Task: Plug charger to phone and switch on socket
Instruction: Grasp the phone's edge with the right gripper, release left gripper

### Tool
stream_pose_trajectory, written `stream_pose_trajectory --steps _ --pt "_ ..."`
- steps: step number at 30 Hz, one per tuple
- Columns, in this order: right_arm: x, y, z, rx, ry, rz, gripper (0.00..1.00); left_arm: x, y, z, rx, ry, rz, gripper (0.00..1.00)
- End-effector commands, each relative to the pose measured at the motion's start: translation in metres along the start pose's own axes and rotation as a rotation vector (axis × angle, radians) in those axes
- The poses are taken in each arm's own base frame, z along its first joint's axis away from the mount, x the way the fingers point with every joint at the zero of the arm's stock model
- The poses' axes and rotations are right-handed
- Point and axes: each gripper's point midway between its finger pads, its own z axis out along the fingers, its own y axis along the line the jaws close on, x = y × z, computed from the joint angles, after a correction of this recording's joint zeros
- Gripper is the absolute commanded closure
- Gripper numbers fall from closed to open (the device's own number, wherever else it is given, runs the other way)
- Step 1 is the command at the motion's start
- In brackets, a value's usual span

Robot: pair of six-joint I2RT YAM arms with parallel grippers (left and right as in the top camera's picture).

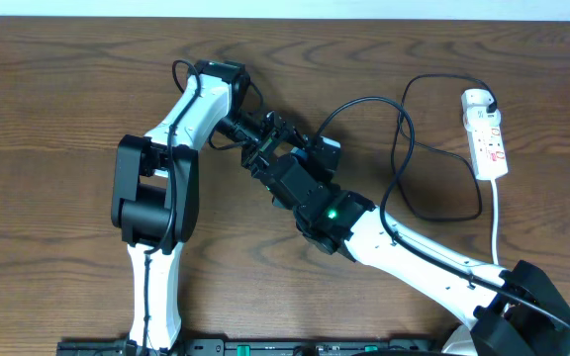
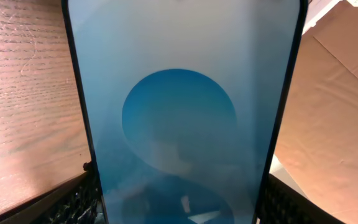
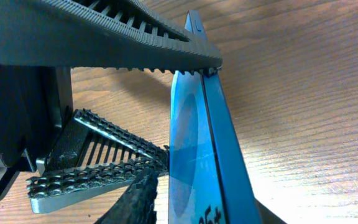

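The phone [image 2: 179, 93] fills the left wrist view, its blue screen facing the camera. My left gripper [image 2: 179, 202] is shut on the phone, one finger on each long edge. In the right wrist view the phone [image 3: 194, 143] stands on edge above the wood. My right gripper [image 3: 204, 206] straddles its thickness, open, with a sliver of wood showing between one finger [image 3: 138, 199] and the screen. From overhead both grippers [image 1: 277, 148] meet at the table's middle and hide most of the phone. The charger cable [image 1: 404, 148] loops from the socket [image 1: 487, 133] towards them; its tip is hidden.
The socket's white cord [image 1: 496, 222] runs down the right side towards my right arm's base [image 1: 522, 302]. The black cable makes a wide loop on the wood between the socket and my right forearm [image 1: 404, 247]. My left arm [image 1: 156, 198] stands at centre left.
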Motion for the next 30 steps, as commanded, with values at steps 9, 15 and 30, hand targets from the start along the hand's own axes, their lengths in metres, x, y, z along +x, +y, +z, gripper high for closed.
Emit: stream_pose_trajectory --steps 9,15,30 --pt "-0.006 0.009 -0.003 -0.020 -0.028 0.006 0.88 0.012 -0.013 -0.008 0.029 -0.005 0.033 0.36" --pt "-0.007 0.011 -0.003 -0.027 -0.032 0.009 0.97 0.012 -0.013 -0.008 0.029 -0.005 0.033 0.36" --pt "-0.047 -0.002 -0.025 -0.003 -0.136 -0.034 0.99 -0.003 -0.014 -0.021 0.061 -0.056 0.065 0.23"
